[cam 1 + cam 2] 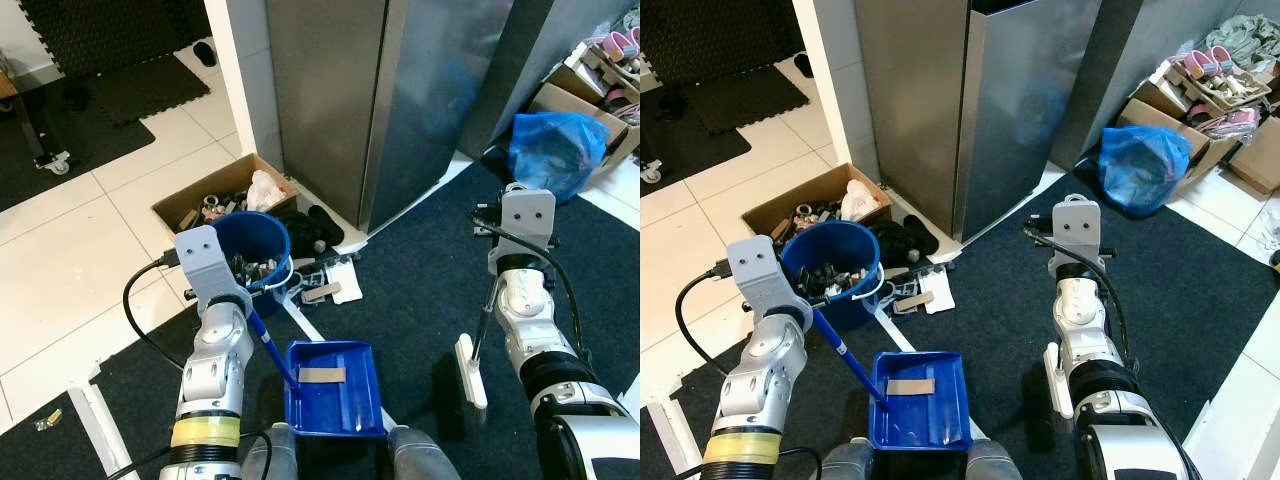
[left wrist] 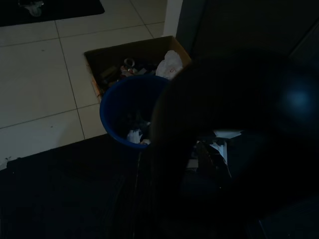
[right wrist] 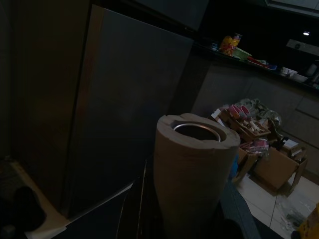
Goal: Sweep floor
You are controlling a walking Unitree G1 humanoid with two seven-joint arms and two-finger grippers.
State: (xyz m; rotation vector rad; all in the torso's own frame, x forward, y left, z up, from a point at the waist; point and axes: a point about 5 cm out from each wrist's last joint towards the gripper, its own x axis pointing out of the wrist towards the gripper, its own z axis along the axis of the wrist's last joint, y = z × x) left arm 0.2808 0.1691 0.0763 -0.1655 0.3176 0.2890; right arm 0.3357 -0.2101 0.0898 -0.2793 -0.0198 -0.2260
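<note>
A blue dustpan [image 1: 340, 405] lies on the dark carpet just before my feet, with a flat brown cardboard scrap [image 1: 322, 375] in it. Its blue handle [image 1: 272, 352] slants up into my left gripper [image 1: 245, 300], which is shut on it beside the blue bucket [image 1: 845, 305] full of rubbish. My right gripper [image 1: 488, 226] is shut on a broom's shaft [image 1: 484, 320]; the tan handle end [image 3: 194, 164] stands up in the right wrist view. The white broom head [image 1: 470, 372] rests on the carpet to the dustpan's right, apart from it.
Paper and cardboard scraps [image 1: 335, 285] lie by the bucket. A cardboard box [image 1: 190, 197] of junk stands behind it on the white tiles. A steel cabinet [image 1: 370, 100] rises ahead. A blue plastic bag [image 1: 555, 150] and boxes of shoes [image 1: 1205, 85] are at the far right.
</note>
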